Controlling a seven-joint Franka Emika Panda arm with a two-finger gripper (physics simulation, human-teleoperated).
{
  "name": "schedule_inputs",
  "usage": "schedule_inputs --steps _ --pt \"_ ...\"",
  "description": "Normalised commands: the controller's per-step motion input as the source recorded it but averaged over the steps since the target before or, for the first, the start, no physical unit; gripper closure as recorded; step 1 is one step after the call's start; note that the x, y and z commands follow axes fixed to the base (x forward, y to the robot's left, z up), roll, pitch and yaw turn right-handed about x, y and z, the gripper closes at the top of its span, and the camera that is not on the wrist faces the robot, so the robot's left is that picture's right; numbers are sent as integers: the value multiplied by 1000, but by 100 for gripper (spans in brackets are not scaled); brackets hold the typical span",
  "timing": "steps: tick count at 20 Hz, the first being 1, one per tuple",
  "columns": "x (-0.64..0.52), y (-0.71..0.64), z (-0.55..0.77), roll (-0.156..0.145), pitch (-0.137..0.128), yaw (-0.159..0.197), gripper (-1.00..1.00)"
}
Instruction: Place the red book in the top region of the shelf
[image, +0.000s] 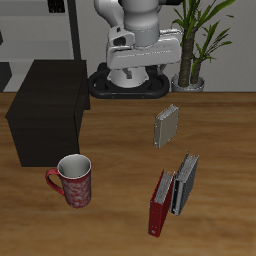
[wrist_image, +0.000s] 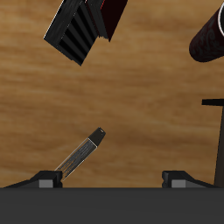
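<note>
While wrist view crops shelf (image: 45, 110) | red book (image: 157, 205) untouched | end effector (wrist_image: 112, 178) released

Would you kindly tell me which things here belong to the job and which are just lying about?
Belongs to the job:
- red book
- shelf

Just lying about:
- mug
- grey book beside the red one
- grey book farther back
- potted plant
</note>
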Motion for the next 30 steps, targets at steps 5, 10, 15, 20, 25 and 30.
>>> schedule_inputs --steps 5,10,15,20,25,30 --pt "143 337 17 -44 24 -11 -100" --pt "20 200 72 33 -1 -15 -100" --pt "102 104 77 -12 -4 -30 -100" --pt "76 73 -53 -16 25 -7 -100" --pt "157 40 -85 -32 12 -9 -100" --pt "476 67 -96 -86 -2 14 -100"
